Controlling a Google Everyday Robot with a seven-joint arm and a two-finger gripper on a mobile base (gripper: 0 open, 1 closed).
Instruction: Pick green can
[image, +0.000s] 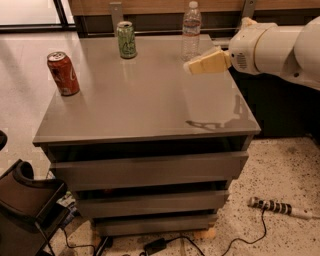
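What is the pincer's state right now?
Pincer: cannot be told whether open or closed; it hangs over the table at its far right, by the bottle, away from the green can.

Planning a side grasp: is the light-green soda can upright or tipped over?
Upright: the light-green soda can stands on its base on the grey table, silver top up. The gripper hovers beside the clear plastic bottle.

Your robot's arm (280, 47) is built of fat, smooth white casings, rounded like barrels, with thin seams where they join. A small grey dotted patch sits on the wrist casing. The gripper (195, 66), at the far right above the table (140, 100), is a pale tan wedge.
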